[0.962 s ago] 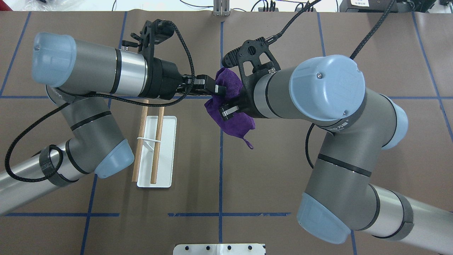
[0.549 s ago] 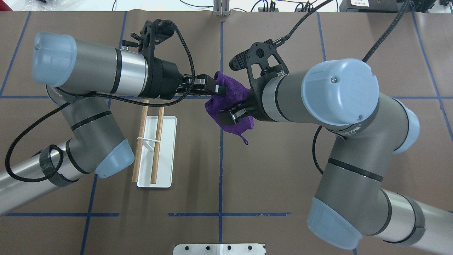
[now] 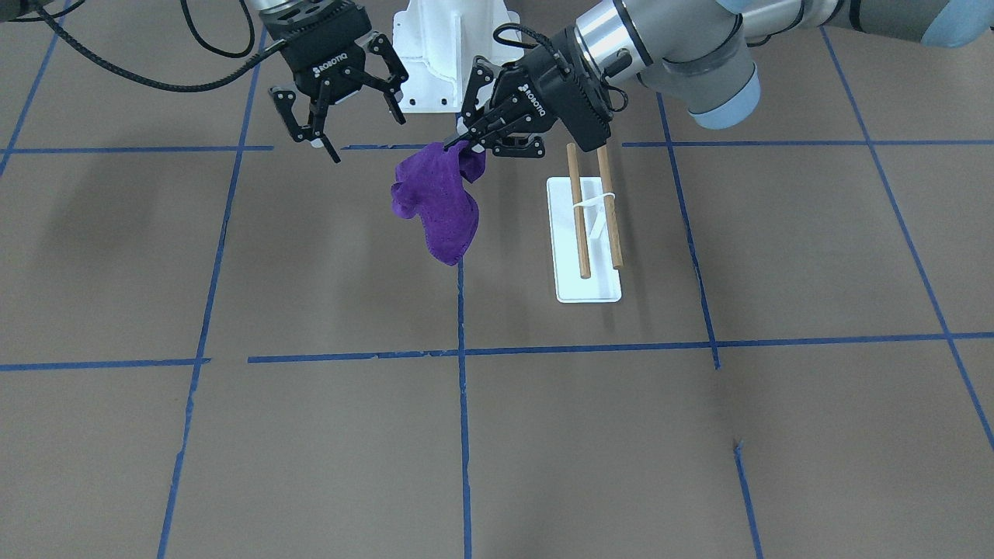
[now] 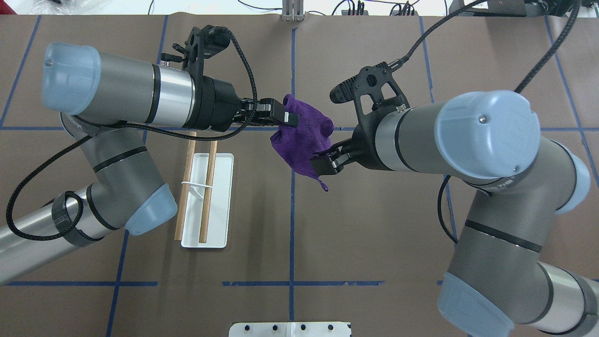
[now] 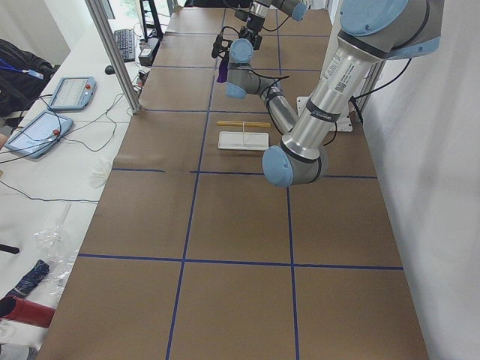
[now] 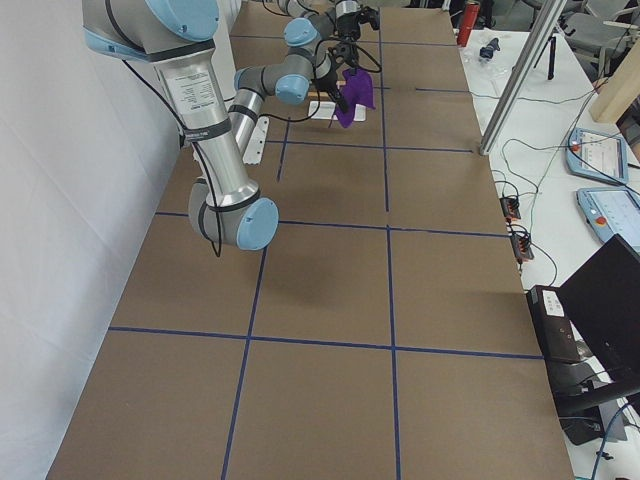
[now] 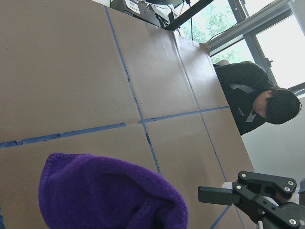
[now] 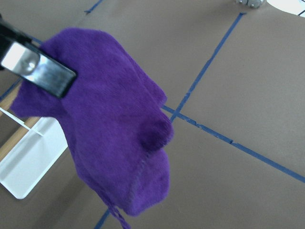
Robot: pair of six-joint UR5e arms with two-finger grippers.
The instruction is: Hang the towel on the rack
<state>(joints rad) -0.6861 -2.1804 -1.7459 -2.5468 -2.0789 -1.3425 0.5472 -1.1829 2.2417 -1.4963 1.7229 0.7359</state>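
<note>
The purple towel [image 4: 304, 140] hangs bunched in the air from my left gripper [image 4: 285, 118], which is shut on its upper edge; this also shows in the front view [image 3: 458, 145]. My right gripper [image 4: 323, 162] is open and empty, just right of the towel and level with it, its fingers spread in the front view [image 3: 353, 132]. The rack [image 4: 201, 196] stands on the table under my left forearm: two brown dowels over a white base [image 3: 588, 291]. The towel fills the right wrist view [image 8: 109, 133] with a left finger [image 8: 38, 69] on it.
The white metal pedestal [image 4: 290, 329] stands at the robot's edge of the table [image 3: 446, 39]. Blue tape lines cross the brown table. A person [image 7: 257, 100] sits beyond the far edge. Tablets and cables [image 5: 52, 112] lie on the side bench.
My right gripper has drawn back to the right, off the towel, and stands open. The towel now hangs from my left gripper alone. The left arm has not moved.
</note>
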